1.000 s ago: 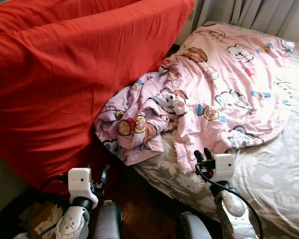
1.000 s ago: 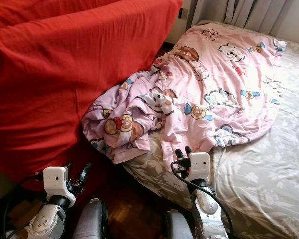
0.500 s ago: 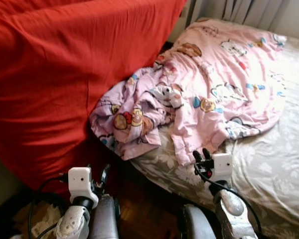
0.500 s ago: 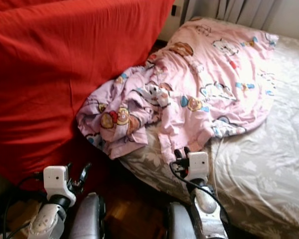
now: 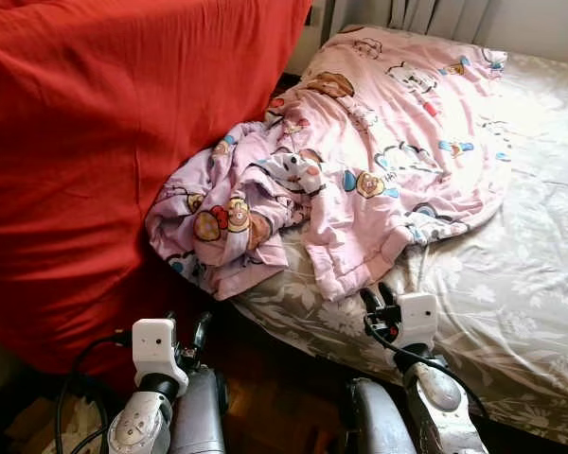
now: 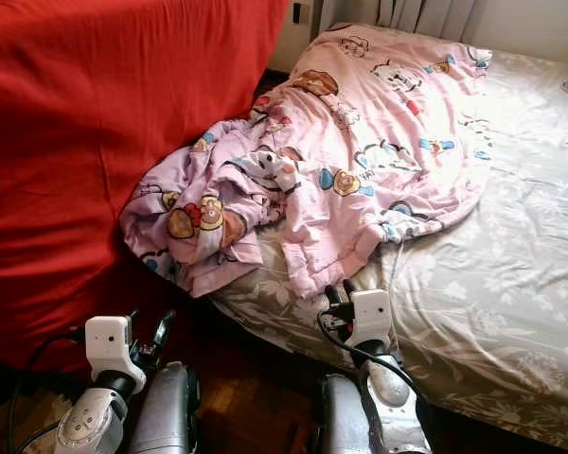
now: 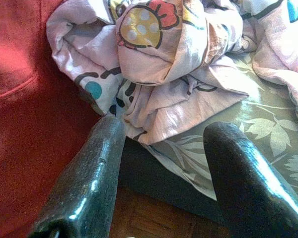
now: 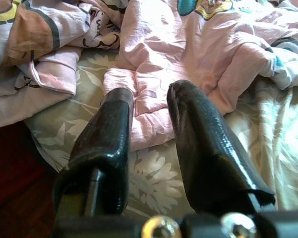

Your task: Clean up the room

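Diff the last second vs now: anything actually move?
Yes, both grippers sank a little, and the camera moved: the view shifted, showing more of the bed. The pink blanket lies bunched the same way against the red cover. Left gripper and right gripper are now slightly lower before the bed edge, open, holding nothing.

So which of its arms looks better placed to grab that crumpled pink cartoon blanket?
Probably the right. The right tool hovers open just short of the pink cartoon-print blanket's nearest hanging edge on the bed, while the left tool sits lower, beside the red cloth.
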Motion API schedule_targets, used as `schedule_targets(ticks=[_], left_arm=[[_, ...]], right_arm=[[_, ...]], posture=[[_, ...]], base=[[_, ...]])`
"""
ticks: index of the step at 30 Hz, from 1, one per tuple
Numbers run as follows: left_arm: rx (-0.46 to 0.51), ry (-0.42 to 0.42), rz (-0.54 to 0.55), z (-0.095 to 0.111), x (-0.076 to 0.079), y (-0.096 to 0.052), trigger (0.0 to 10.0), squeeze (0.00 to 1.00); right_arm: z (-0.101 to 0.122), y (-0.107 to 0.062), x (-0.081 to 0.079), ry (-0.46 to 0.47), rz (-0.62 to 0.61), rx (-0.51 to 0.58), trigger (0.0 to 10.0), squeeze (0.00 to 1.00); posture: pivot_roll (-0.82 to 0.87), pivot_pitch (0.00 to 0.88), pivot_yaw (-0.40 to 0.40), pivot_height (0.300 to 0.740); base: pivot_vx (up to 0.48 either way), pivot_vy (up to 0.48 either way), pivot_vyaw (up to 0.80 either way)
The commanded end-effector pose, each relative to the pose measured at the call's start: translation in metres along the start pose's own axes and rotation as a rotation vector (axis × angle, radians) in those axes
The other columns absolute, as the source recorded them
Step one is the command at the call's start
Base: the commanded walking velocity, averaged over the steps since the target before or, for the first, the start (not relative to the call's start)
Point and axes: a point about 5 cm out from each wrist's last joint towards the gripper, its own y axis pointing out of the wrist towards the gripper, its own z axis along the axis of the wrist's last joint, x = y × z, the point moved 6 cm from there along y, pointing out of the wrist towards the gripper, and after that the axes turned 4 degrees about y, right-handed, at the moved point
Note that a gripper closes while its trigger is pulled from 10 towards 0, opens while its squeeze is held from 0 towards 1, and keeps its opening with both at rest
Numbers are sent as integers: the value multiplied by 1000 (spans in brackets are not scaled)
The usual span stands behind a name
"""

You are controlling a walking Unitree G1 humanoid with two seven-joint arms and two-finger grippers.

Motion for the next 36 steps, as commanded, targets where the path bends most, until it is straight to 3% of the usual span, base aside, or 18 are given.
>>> schedule_targets(ticks=[1,9,16,19,31,36], left_arm=[[-31,12,1,-6,0,-1,10000,0],[-36,16,10,-8,-2,-3,10000,0],[-35,14,8,-7,-1,-2,10000,0],[-35,15,7,-8,-1,-2,10000,0],[-38,19,7,-8,-1,-4,10000,0],[-30,22,10,-7,0,-3,10000,0]], right_arm=[[-6,-1,0,4,-4,-26,10000,0],[-6,1,0,17,-5,-23,10000,0],[-4,0,-2,-29,17,-17,10000,0],[-5,0,-3,-1,14,-16,10000,0],[-7,3,1,4,-12,-31,10000,0],[-24,3,7,-27,-43,-124,10000,0]], posture=[[36,186,-50,576],[41,187,-50,576],[39,190,-51,576],[40,192,-51,576],[45,194,-45,576],[46,198,-45,576]], base=[[0,0,0],[0,0,0],[263,0,229],[255,0,800],[285,0,0],[108,0,0]])
